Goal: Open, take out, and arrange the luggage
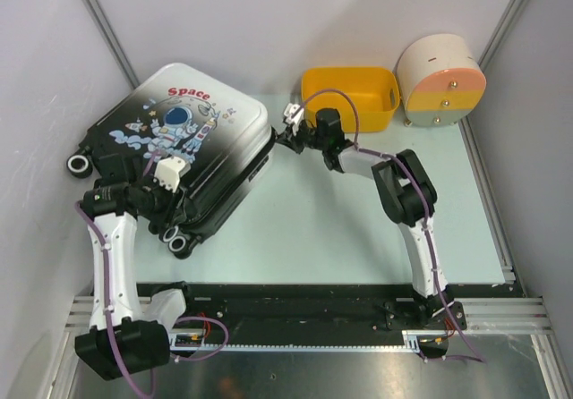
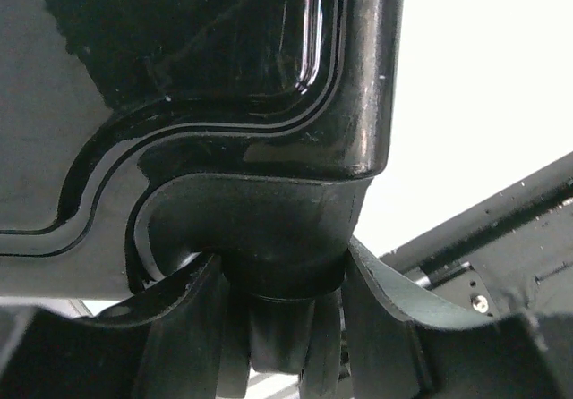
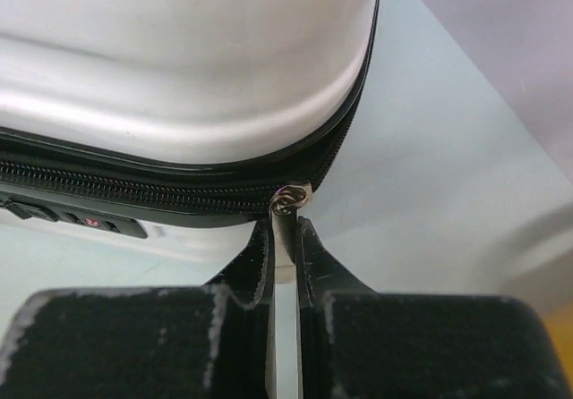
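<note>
The closed Space suitcase (image 1: pixel 179 140) lay far-left on the table (image 1: pixel 340 229). Right gripper (image 3: pixel 285 238) pinched its zipper pull (image 3: pixel 286 204) — best drawn steadily along the track — while left gripper (image 2: pixel 282 293) clamped a caster wheel (image 2: pixel 279 345) as brace.

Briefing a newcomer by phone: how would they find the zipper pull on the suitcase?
Start at the luggage, the astronaut-print suitcase at the table's left. Go to its white end, nearest the yellow basket, and follow the black zipper to the rounded corner. The zipper pull is the small silver tab pinched between the right gripper's fingers, unlike the black lock further along.
</note>
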Robot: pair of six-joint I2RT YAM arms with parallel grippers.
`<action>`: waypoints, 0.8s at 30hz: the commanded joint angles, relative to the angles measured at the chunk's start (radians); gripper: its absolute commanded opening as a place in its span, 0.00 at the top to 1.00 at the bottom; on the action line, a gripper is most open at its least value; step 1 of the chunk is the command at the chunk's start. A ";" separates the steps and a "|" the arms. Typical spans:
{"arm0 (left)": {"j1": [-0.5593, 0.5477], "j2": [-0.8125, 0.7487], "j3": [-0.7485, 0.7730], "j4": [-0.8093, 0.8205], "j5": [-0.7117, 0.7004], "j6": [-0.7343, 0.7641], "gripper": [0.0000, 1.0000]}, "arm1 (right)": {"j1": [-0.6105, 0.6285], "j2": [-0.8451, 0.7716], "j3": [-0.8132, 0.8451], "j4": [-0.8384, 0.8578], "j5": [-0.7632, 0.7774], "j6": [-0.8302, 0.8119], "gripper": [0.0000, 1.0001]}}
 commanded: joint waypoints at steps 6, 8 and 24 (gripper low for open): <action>0.050 0.157 -0.089 0.148 -0.294 0.133 0.96 | -0.103 0.330 0.504 0.126 -0.148 -0.031 1.00; 0.050 0.162 -0.101 0.160 -0.303 0.141 0.98 | -0.081 0.351 0.512 0.164 -0.125 -0.125 1.00; 0.047 0.177 -0.103 0.202 -0.270 0.150 1.00 | -0.008 0.672 0.893 0.307 0.024 -0.113 0.69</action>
